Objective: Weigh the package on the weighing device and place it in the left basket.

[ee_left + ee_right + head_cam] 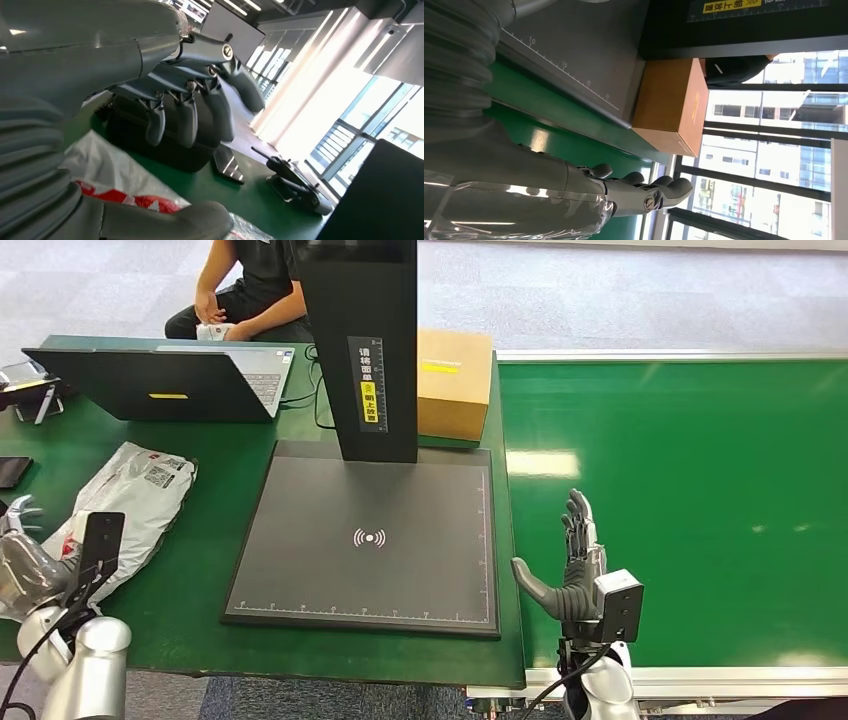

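Lying on the green surface (215, 570) at its left side: grey package (135, 505), well left of the scale (370, 540), long axis running diagonally, far end pointing up-right toward the laptop (165, 380), near end reaching toward the left hand (20, 550). Leaving a bare green strip between package and scale's left edge. Showing a flat dark scale platform, its black post (365, 340) rising at the far edge, box (455, 383) sitting just behind the right far corner.

Hovering at the package's near end, left hand with fingers (190, 112) spread and curled loosely, holding nothing; white-and-red package (117, 177) lying just under them in the wrist view.

Standing upright just right of the scale's right edge, over the green belt (700, 470): right hand (575, 565), fingers (659, 187) straight and apart, thumb out, gripping nothing. Offering wide open belt to the right.

Sitting beyond the laptop: a person (250, 290).
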{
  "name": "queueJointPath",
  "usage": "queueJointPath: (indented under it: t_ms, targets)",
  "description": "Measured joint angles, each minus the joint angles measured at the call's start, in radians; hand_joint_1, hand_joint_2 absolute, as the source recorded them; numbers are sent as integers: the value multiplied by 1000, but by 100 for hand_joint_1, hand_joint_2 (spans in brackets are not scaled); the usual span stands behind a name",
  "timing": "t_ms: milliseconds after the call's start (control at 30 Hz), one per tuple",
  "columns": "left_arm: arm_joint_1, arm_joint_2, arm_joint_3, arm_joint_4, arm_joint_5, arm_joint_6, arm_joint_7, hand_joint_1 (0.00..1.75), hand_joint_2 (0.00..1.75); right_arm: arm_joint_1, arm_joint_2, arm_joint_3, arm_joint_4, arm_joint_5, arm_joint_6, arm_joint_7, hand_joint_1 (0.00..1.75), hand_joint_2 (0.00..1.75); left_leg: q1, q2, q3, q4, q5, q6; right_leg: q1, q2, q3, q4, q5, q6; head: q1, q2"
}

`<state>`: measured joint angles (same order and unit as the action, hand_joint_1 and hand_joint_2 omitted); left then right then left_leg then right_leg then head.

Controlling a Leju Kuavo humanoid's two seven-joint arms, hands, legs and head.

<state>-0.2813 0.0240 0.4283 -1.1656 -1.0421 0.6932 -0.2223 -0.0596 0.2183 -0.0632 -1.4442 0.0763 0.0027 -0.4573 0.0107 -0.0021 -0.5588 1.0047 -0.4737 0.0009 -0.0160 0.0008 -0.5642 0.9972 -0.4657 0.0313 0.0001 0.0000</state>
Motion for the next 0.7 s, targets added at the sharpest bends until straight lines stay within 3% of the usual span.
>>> queueJointPath:
  t_ms: [200, 367, 700]
  targets:
    - [9, -15, -54, -22, 106, -4, -51, 0, 0, 2, -5, 10, 0, -4, -5, 0, 0, 175, 0, 0, 0, 0, 0, 0, 0, 0, 0, 0, 0, 0, 0, 0]
    - [19, -30, -80, -64, 319, -63, -166, 0, 0, 6, -7, 12, 0, -5, -11, 0, 0, 175, 0, 0, 0, 0, 0, 0, 0, 0, 0, 0, 0, 0, 0, 0]
    - [24, -44, -93, -103, 340, -74, -182, 0, 0, 8, -7, 12, 0, -6, -11, -1, 0, 175, 0, 0, 0, 0, 0, 0, 0, 0, 0, 0, 0, 0, 0, 0]
